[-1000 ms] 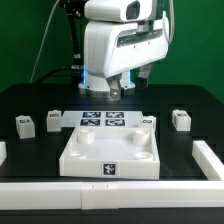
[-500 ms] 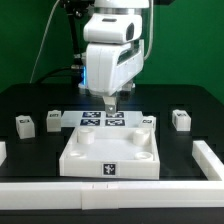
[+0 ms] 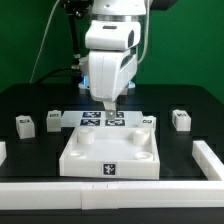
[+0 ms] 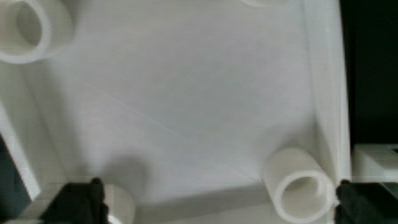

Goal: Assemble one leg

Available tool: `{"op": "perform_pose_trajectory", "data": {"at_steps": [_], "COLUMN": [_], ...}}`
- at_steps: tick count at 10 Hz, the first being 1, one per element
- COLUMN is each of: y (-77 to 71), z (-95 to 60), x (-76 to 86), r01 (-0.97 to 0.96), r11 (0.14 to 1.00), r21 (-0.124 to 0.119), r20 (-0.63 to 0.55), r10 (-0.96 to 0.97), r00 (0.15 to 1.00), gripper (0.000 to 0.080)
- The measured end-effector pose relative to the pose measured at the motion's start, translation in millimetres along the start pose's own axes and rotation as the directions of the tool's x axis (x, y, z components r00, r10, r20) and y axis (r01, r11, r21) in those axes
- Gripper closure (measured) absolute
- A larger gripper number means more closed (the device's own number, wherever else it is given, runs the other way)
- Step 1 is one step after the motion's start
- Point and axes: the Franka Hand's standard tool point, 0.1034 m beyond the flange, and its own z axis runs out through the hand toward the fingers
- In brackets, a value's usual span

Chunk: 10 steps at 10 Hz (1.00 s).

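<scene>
White tray (image 3: 80, 168) has black table (image 3: 192, 104) showing along its side edges. The gripper (image 3: 109, 104) hangs near its far edge, open. A leg (image 3: 180, 119) stands beside the tray, apart. Both views show its round sockets (image 4: 299, 185).

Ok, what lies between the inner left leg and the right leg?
In the exterior view, the marker board, with the claw above it, lies between the inner left leg and the right leg; the white tray's back edge sits in front.
</scene>
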Motion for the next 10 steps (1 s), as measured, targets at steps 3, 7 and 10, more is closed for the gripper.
{"op": "perform_pose_trajectory", "data": {"at_steps": [3,7,10], "y": [-22.3,-39.7,-41.2], "z": [30.9,62.7,63.7], "x": [-2.1,-6.0,-5.8], "r01": [0.076,0.074,0.051], "r11": [0.997,0.995,0.996], "r21": [0.0,0.063,0.067], "r20": [-0.012,-0.011,-0.009], "r10": [-0.076,-0.073,-0.051], "r00": [0.997,0.997,0.999], "gripper": [0.015,0.015,0.015]}}
